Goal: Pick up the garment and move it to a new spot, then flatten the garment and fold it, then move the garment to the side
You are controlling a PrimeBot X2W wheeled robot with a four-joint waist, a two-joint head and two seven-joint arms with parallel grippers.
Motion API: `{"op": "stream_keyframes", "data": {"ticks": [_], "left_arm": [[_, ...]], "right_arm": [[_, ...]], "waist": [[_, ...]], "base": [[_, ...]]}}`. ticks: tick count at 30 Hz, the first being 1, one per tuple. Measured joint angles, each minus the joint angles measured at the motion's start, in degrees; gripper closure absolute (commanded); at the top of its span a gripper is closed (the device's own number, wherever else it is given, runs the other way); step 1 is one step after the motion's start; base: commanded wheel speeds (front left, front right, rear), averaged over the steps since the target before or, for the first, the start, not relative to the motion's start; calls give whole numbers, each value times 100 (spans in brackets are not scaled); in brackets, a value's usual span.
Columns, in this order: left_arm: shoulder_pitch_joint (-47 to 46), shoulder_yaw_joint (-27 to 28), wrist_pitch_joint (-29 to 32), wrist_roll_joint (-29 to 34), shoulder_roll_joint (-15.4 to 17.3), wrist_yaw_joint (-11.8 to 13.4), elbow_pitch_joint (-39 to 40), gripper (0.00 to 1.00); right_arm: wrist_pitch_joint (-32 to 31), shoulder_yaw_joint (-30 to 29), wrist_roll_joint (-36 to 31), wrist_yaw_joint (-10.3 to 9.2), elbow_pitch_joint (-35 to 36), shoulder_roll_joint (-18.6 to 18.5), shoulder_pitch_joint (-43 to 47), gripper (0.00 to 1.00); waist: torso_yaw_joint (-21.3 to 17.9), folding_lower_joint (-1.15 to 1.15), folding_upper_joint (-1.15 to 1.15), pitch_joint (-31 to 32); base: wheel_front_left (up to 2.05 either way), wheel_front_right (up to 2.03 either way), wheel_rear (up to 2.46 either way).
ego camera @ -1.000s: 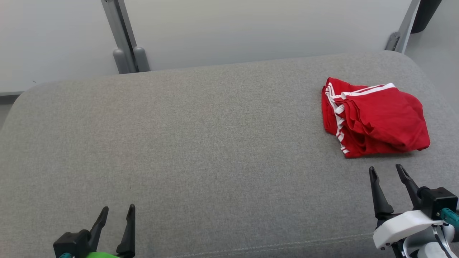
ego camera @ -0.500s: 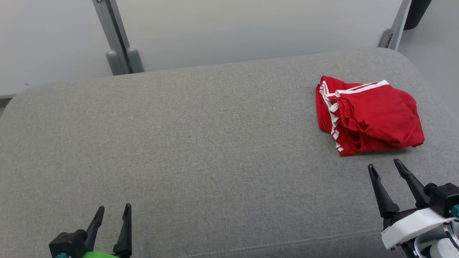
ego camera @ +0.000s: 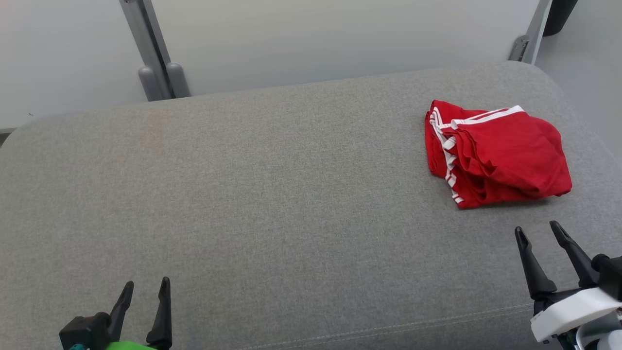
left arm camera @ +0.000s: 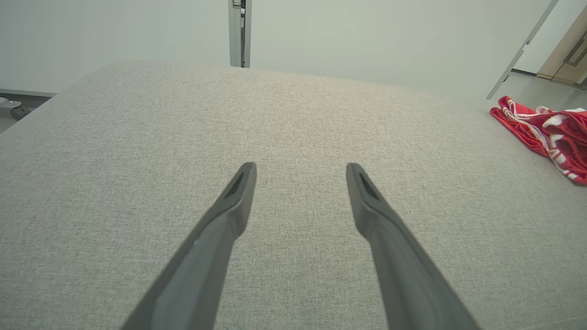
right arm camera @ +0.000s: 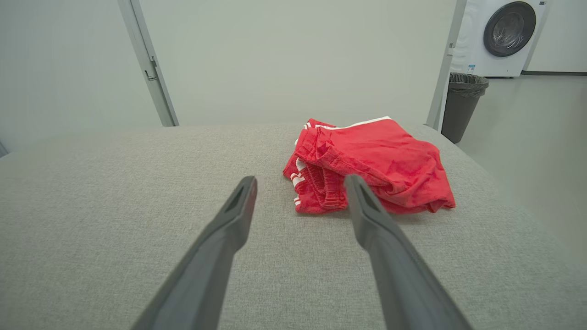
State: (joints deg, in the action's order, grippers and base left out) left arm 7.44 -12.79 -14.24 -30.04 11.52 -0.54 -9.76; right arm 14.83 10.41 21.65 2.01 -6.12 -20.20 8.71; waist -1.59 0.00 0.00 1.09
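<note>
Red cloth garment with white stripes [ego camera: 495, 153] lies bundled at far right of grey fabric-covered table [ego camera: 272, 194]. Right gripper [ego camera: 538, 228] hovers near its front edge, jaws spread wide, holding nothing. Left gripper [ego camera: 146, 283] at near left, well apart from garment, jaws wide too, empty.

Garment [ego camera: 500, 155]: red, white stripes along edges and band.
Padded surface [ego camera: 272, 194]: uniform grey, fine woven fleck.
Left gripper [ego camera: 146, 283]: black, with green behind it.
Right gripper [ego camera: 537, 228]: black, with a white shell behind it.
Washing machine [right arm camera: 504, 36]: white, dark door.
Bin [right arm camera: 461, 107]: dark grey.
</note>
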Motion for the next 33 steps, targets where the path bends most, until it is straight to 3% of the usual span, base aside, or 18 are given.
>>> {"op": "stream_keyframes", "data": {"ticks": [28,29,33], "left_arm": [[132,200,0,156,-55,-49,-93,0],[165,196,0,155,-56,-53,-90,100],[237,131,10,155,-188,-53,-319,100]], "right_arm": [[0,-356,-103,170,-129,191,70,0],[0,-356,-103,187,-133,200,70,100],[0,-274,-101,198,-342,408,139,100]], "waist": [[422,0,0,158],[427,0,0,163],[430,0,0,166]], "base": [[0,0,0],[0,0,0],[0,0,0]]}}
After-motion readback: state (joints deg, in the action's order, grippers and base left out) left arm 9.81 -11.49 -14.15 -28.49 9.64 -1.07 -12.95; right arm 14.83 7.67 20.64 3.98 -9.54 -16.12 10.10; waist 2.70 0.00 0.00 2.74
